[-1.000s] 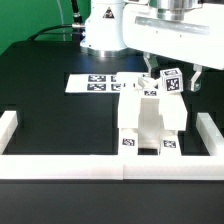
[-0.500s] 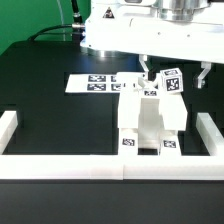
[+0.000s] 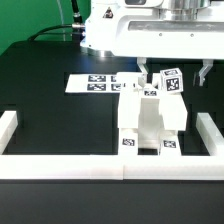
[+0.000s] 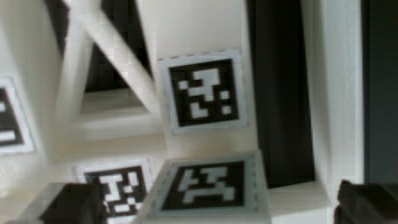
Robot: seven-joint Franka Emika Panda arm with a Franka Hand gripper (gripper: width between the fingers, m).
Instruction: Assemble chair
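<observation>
Chair [image 3: 150, 122], a partly joined cluster of chunky white tagged parts, is seen standing on the black counter [image 3: 55, 120], close against the long white border wall [image 3: 70, 165] at the front, toward the exterior view's right; the marker board [image 3: 95, 82] is laid flat just behind it. A tilted tagged part [image 3: 172, 82] is carried at the top of the assembly; the fingers [image 3: 142, 68] are spread wide on either side of it, and nothing is gripped. In the wrist view, two dark fingertips [image 4: 75, 203] are seen at either side of tagged white surfaces [image 4: 205, 90]; contact cannot be made out.
</observation>
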